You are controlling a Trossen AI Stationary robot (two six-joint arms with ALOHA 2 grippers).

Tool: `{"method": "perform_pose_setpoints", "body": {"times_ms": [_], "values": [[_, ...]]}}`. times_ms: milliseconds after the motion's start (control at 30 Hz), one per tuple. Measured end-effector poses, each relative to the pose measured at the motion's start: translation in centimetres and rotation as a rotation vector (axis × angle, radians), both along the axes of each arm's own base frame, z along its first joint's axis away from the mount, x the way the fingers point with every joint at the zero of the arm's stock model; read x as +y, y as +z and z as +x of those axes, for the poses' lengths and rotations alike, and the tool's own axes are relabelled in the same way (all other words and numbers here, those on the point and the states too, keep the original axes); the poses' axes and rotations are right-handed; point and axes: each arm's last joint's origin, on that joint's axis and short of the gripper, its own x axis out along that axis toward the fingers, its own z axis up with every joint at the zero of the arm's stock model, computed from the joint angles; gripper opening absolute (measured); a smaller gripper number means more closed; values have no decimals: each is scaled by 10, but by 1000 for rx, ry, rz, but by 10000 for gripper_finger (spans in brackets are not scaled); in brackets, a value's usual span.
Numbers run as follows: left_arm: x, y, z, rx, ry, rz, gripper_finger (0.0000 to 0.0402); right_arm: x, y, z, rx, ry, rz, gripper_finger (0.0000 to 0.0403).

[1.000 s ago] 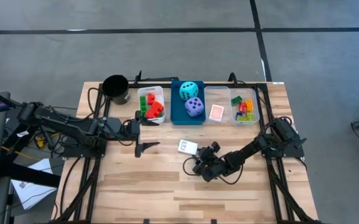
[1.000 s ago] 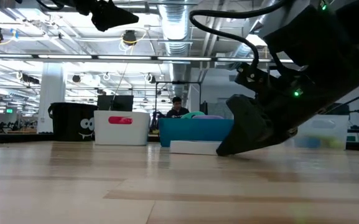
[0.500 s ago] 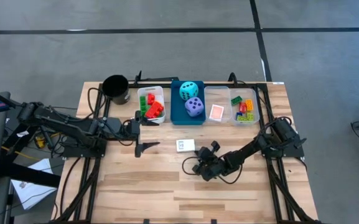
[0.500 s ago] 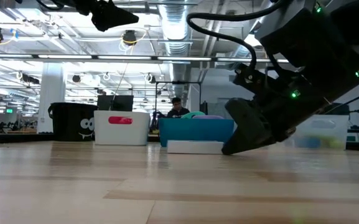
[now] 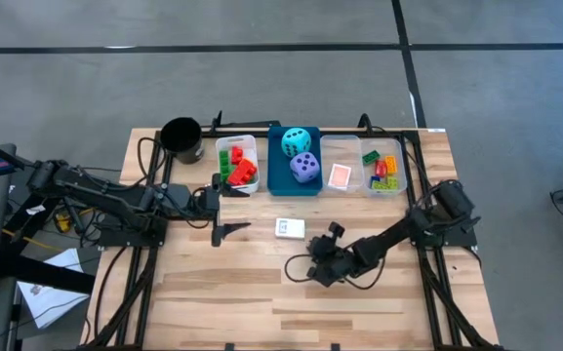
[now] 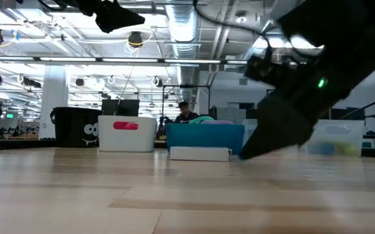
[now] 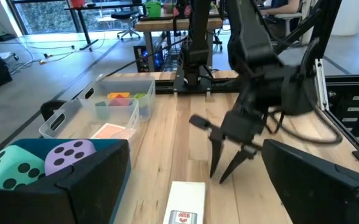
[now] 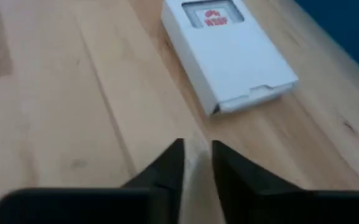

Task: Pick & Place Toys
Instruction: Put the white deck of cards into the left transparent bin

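While you read the blue bin [image 5: 277, 181] as landmark:
Card box [image 5: 290, 228]: flat on table, just in front of bin.
Right gripper [image 5: 312, 270]: near box, nearly closed, holding nothing.
Left gripper [image 5: 230, 230]: left of box, fingers spread, empty.

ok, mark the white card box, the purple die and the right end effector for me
white card box [image 5: 290, 228], high view, middle of its top face.
purple die [image 5: 304, 168], high view, top face, inside the blue bin.
right end effector [image 7: 224, 168], left wrist view, midway between its two fingertips.
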Motion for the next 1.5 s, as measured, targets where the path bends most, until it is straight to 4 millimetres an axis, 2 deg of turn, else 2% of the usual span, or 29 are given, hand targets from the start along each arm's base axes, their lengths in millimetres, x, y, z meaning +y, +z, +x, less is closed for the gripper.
{"method": "perform_pose_setpoints", "body": {"times_ms": [300,400,467,633,767,867,1000,1133,1333,1500], "values": [[0,0,0,1,0,0,360,-17,56,-30,72,-52,-64,280],[0,0,0,1,0,0,360,-27,63,-44,89,-75,-68,332],[0,0,0,1,0,-1,360,-31,61,-55,67,-73,-68,351],[0,0,0,-3,5,-25,360,-35,45,-86,-84,5,-28,351],[0,0,0,-9,7,-37,360,-41,31,-105,-347,122,28,334],[0,1,0,-16,8,-46,360,-55,21,-122,-500,192,66,324],[-1,0,4,-53,7,-53,360,-75,6,-139,-540,191,83,320],[-2,-8,9,-87,6,-56,360,-86,-4,-133,-485,170,94,338],[-3,-23,14,-70,7,-55,360,-97,-18,-104,-399,212,146,395],[-4,-29,19,-42,9,-57,360,-102,-32,-75,-339,301,152,386]]}}
